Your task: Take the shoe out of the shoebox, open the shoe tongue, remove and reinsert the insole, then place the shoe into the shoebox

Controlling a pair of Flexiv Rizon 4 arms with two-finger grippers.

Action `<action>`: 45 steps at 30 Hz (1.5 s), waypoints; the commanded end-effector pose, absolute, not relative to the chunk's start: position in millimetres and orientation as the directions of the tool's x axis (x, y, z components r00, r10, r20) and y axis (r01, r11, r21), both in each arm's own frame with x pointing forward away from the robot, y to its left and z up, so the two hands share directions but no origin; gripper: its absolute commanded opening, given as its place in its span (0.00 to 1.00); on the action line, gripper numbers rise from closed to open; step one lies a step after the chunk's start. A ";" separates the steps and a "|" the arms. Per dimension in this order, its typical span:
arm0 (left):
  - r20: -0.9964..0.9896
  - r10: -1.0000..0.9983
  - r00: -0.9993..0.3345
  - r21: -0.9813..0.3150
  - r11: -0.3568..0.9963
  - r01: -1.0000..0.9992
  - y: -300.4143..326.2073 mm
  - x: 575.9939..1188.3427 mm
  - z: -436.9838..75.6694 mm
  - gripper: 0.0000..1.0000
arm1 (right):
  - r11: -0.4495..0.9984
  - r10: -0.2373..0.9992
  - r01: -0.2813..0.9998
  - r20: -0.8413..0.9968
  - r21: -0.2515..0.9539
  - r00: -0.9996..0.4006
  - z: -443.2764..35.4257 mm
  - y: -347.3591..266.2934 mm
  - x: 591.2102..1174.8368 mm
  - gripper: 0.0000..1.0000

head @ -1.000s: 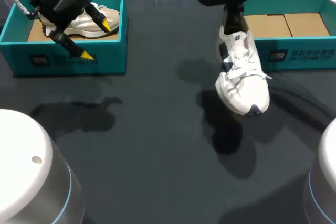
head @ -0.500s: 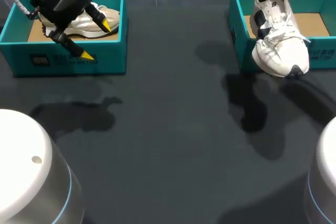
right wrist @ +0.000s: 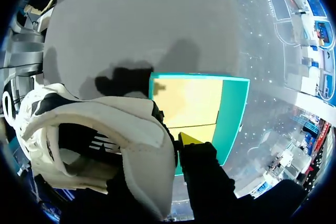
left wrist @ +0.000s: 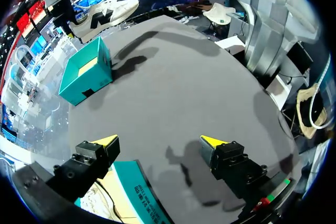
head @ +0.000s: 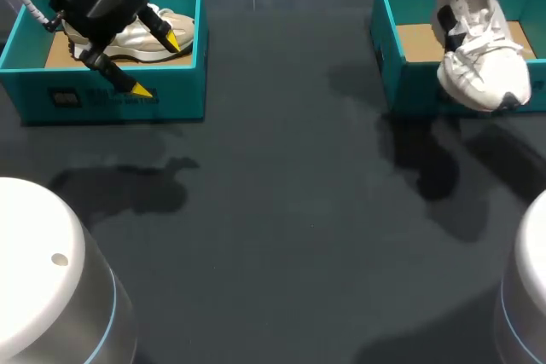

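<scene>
R end effector (right wrist: 176, 142) grips the white shoe (head: 479, 70) at the heel collar: one yellow tip outside, the other finger hidden inside the shoe. Shoe hangs in the air at 1–2 o'clock in head view, toe pointing toward 5 o'clock, over the front wall of the R box (head: 401, 83), not resting in it. In R wrist view the box's cardboard floor lies ahead of the fingers. L end effector (head: 157, 65) is open w/ nothing between its fingers, at 10–11 o'clock above the L box (head: 128, 100), which holds a beige shoe (head: 141, 36). Both boxes stand on the dark table (head: 281, 210), well apart.
</scene>
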State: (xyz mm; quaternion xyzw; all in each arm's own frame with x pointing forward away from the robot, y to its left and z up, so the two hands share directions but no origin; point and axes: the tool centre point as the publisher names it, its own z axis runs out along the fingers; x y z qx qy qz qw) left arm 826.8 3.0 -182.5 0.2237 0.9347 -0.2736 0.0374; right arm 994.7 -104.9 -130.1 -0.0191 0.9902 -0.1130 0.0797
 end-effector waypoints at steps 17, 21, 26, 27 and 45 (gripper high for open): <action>-0.191 0.399 -0.897 -0.493 0.751 0.439 2.7 827.4 -182.8 1.00 | 0.973 -0.142 -0.096 -0.220 -0.209 -0.965 -127.5 -234.4 1061.2 0.00; -0.191 0.399 -0.897 -0.493 0.751 0.439 2.7 827.4 -182.8 1.00 | 0.973 -0.142 -0.096 -0.220 -0.209 -0.965 -127.5 -234.4 1061.2 0.00; -0.191 0.399 -0.897 -0.493 0.751 0.439 2.7 827.4 -182.8 1.00 | 0.972 -0.155 -0.105 -0.235 -0.210 -0.960 -131.2 -250.1 1077.6 0.00; -0.191 0.399 -0.897 -0.493 0.751 0.439 2.7 827.4 -182.8 1.00 | 0.968 -0.168 -0.113 -0.245 -0.223 -0.955 -131.1 -258.4 1087.3 0.00; -0.191 0.399 -0.897 -0.493 0.751 0.439 2.7 827.4 -182.8 1.00 | 0.846 0.468 0.512 -0.251 -0.151 -0.847 -148.2 -320.2 1082.6 0.00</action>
